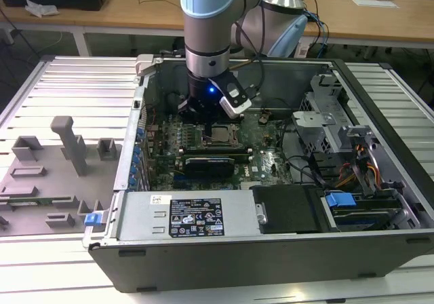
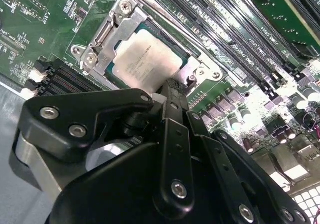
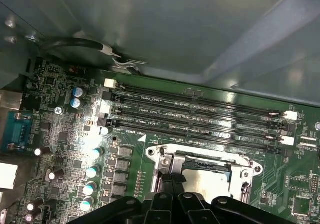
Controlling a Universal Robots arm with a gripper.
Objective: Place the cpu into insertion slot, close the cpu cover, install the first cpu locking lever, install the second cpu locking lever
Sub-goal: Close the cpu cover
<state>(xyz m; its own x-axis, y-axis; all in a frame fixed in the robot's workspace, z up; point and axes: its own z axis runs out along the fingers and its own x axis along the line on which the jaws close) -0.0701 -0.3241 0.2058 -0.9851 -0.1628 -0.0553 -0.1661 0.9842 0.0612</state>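
Inside the open centre of the thin silvery metal square-frame cpu cover (image 2: 106,45) (image 3: 248,173), we see the small flat square cpu (image 2: 144,62) (image 3: 209,177) with its pale silvery-beige top, seated flat. The cover lies down around it. At that cover's edge stands our black gripper (image 2: 168,87) (image 3: 172,178), just beside the cpu, closed together and holding nothing.

Pale wooden desks (image 1: 135,9) along the back; crumpled white paper (image 1: 39,7) near one desk's front edge; ribbed metal worktop (image 1: 68,90) in front.
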